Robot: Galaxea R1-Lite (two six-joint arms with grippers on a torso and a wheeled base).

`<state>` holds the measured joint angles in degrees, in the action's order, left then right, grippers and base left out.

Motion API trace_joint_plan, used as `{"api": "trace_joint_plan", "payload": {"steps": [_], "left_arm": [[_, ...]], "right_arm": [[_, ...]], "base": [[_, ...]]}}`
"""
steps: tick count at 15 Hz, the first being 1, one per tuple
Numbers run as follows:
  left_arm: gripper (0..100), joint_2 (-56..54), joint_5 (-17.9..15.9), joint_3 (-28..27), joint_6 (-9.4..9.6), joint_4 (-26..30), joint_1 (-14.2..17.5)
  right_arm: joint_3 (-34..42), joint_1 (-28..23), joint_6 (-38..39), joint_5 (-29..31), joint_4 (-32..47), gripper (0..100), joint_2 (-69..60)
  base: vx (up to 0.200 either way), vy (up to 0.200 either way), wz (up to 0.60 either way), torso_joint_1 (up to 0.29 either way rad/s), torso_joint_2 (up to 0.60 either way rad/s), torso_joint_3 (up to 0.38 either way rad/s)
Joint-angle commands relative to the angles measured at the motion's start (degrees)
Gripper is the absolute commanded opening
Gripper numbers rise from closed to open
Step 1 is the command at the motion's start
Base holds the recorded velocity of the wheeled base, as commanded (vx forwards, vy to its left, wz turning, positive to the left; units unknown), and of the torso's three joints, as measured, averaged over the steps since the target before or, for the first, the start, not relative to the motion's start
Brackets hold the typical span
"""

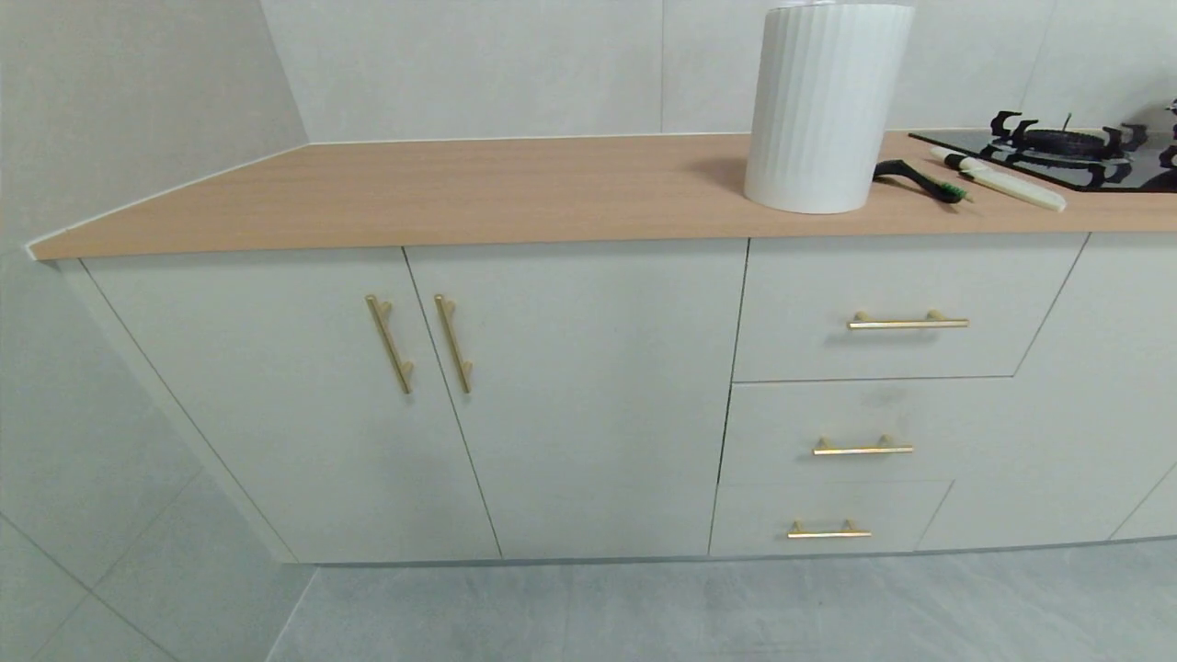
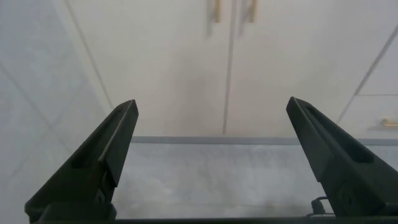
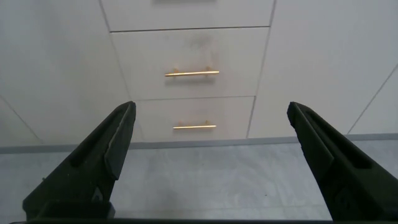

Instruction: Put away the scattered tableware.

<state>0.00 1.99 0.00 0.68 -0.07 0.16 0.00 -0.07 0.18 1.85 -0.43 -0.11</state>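
Both grippers hang low with jaws spread wide and nothing held: the left gripper (image 2: 211, 107) faces the cabinet doors (image 1: 588, 395) near the floor, and the right gripper (image 3: 211, 109) faces the lower drawers (image 3: 193, 62).

The tableware lies toward the worktop's (image 1: 441, 188) right end, near its front edge. We see a black-handled utensil (image 1: 919, 179) and a pale utensil (image 1: 1002, 184) just beside each other. We cannot tell whether they touch.

We judge the main risks to be these:
- An arm rising from below may strike the worktop's front edge or a drawer handle (image 1: 908, 322).
- Both pieces lie flat and thin, so a pinch may slip or drag the neighbour along.
- The tall ribbed container (image 1: 823, 106) stands touching or just beside the black handle, so a brush could topple it.
- The hob (image 1: 1067, 152) crowds the other side.
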Motion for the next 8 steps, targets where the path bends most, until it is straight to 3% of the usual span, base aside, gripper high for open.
{"api": "trace_joint_plan", "payload": {"steps": [1,5,8], "left_arm": [[100,0.09,0.03,0.0,0.02,-0.01,0.02],[100,0.0,0.12,0.0,-0.42,-0.01,0.02],[100,0.0,0.12,0.0,-0.42,-0.01,0.02]], "right_arm": [[0.0,-0.01,0.08,-0.01,-0.01,100,0.11],[0.0,-0.01,0.08,-0.01,-0.01,100,0.11],[0.0,-0.01,0.08,-0.01,-0.01,100,0.11]], "base": [[0.0,-0.2,0.0,0.007,0.0,0.002],[0.0,-0.2,0.0,0.004,0.0,0.0],[0.0,0.0,0.0,0.0,0.0,0.0]]}}
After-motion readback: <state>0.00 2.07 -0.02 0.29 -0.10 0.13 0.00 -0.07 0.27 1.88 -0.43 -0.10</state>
